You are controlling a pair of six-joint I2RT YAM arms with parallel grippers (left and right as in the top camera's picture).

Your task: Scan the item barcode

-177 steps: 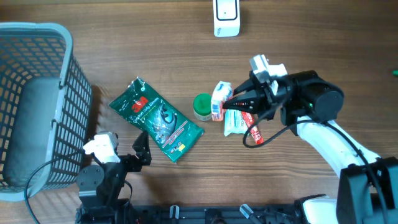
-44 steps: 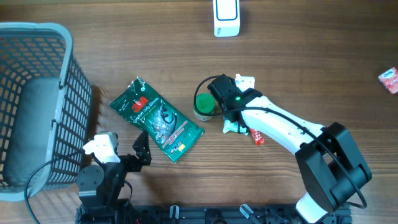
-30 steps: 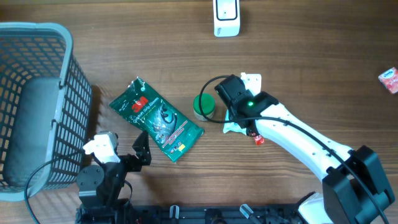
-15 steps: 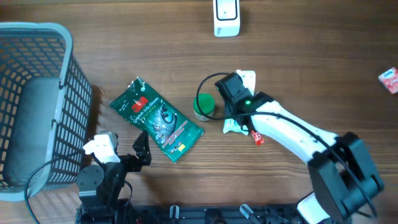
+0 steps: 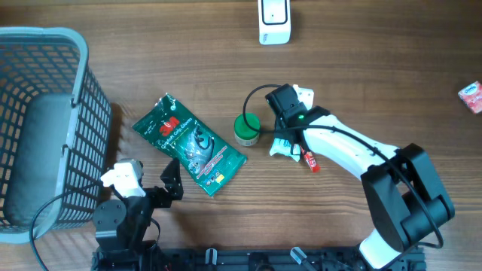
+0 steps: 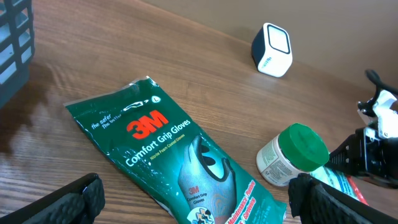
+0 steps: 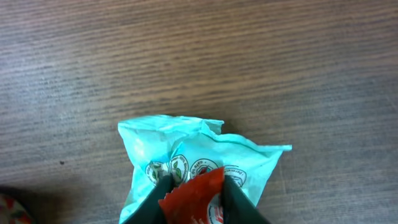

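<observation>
Currently one jar (image 5: 246, 128); one glove pack (image 5: 188, 144); one pouch (image 7: 199, 163)

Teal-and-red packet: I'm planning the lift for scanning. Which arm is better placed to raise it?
Right. The right fingers grip the packet by its red end in the wrist view. The left fingers stand open, on the near side of the green glove pack.

Table (image 5: 376, 68) matt wood grain; pouch (image 7: 205, 155) crinkly glossy film; glove pkt (image 6: 161, 155) glossy plastic
</observation>
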